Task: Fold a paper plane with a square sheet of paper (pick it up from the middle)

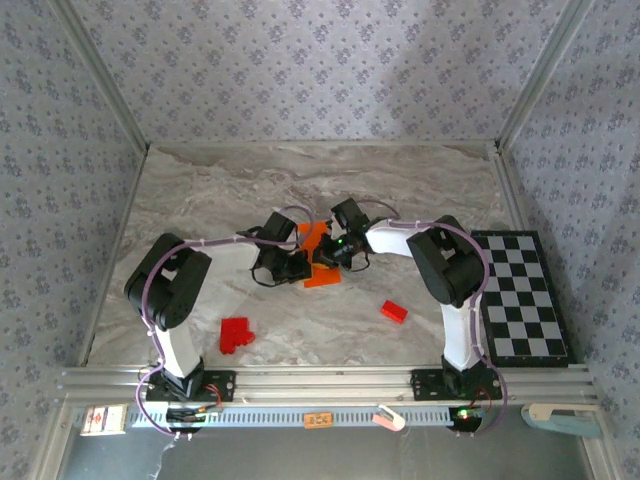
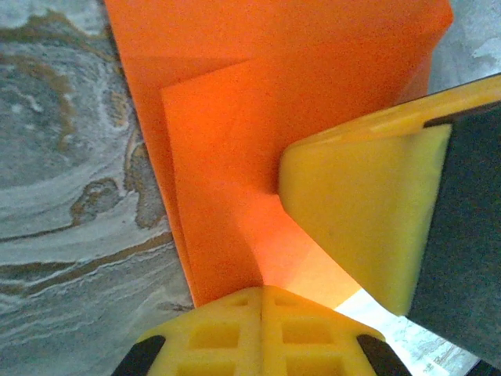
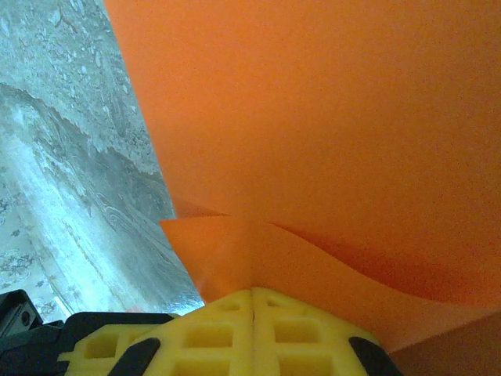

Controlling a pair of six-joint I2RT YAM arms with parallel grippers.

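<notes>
Lab test booth: aluminium frame (image 1: 320,381), wallpapered walls (image 1: 300,70).

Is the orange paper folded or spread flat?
Folded: the orange paper shows one layer lapped over another in the left wrist view.

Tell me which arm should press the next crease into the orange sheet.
Probably left: the left end effector is shut on the orange sheet just beside the folded flap, which lies flat on the table. The right end effector pinches a bowed, lifted part.
</notes>
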